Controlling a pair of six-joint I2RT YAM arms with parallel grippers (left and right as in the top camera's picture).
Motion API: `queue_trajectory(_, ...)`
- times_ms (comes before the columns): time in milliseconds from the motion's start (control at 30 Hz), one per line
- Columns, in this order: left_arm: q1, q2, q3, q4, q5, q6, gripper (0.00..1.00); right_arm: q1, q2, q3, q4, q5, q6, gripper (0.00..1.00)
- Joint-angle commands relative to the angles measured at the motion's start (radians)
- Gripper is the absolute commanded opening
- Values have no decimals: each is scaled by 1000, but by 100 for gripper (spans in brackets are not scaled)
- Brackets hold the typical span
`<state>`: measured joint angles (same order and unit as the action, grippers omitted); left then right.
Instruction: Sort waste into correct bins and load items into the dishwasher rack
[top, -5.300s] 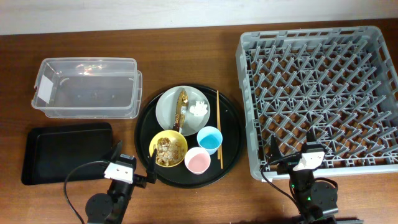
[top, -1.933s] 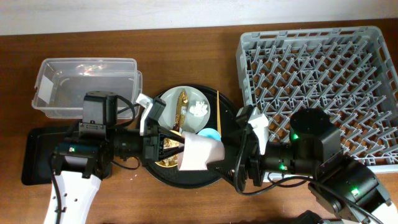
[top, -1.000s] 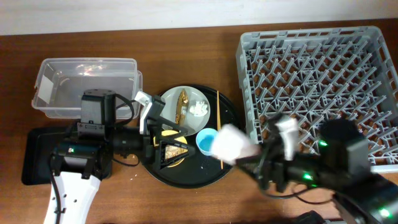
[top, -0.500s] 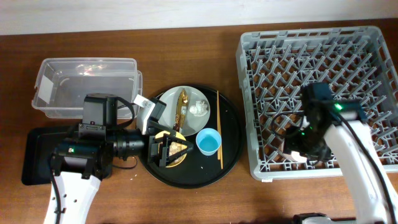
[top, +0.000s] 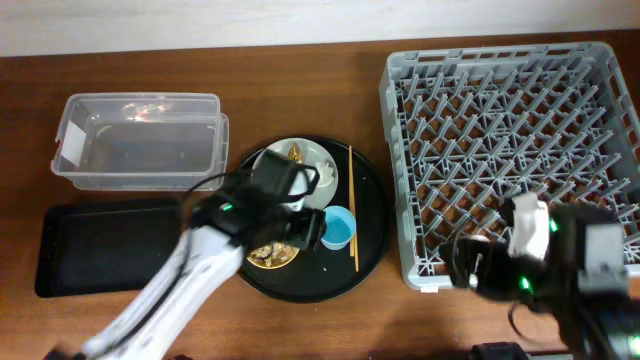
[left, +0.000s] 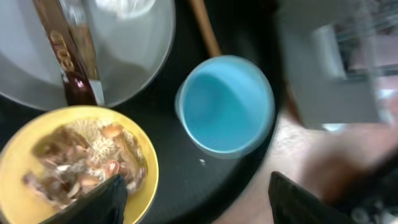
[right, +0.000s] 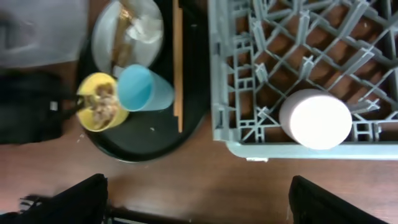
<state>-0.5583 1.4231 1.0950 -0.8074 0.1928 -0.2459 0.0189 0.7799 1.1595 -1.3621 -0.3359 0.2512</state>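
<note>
The pink cup (right: 314, 118) stands upside down in the front row of the grey dishwasher rack (top: 510, 140). My right gripper (right: 199, 205) is open and empty over the front edge of the rack; it is blurred in the overhead view (top: 470, 272). My left gripper (left: 202, 202) is open and empty just above the round tray, between the yellow bowl (left: 74, 162) of food scraps and the blue cup (left: 225, 102). The grey plate (top: 322, 155) holds the wrapper strip (left: 62, 50) and the white tissue (right: 146, 23). The chopsticks (top: 351, 205) lie right of the plate.
The round black tray (top: 372, 240) carries the plate, bowl, blue cup and chopsticks. The clear tub (top: 140, 140) stands at the back left and the shallow black tray (top: 100, 245) lies in front of it. The rack's left wall is close to the round tray.
My right gripper has let go of the pink cup in the rack and drawn back toward the front edge. My left arm has swung right over the tray toward the blue cup.
</note>
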Motion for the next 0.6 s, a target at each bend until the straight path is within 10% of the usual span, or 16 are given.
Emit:
queue_trajectory(0, -40, 184, -4, 100, -93, -97, 49, -6, -88, 6, -56, -39, -16, 95)
queue_trajectory(133, -43, 282, -2, 134, -93, -144, 3, -6, -98, 6, -107, -84, -152, 95)
queue_trajectory(333, -26, 61, 8, 129, 125, -142, 1, -6, -77, 0, -92, -214, -289, 93)
queue_trajectory(433, 65, -122, 8, 246, 686, -15, 1, -6, -21, 0, -13, -296, -304, 92)
queue_trajectory(567, 129, -214, 7, 311, 1068, 17, 0, -5, 95, 0, 55, -633, -494, 92)
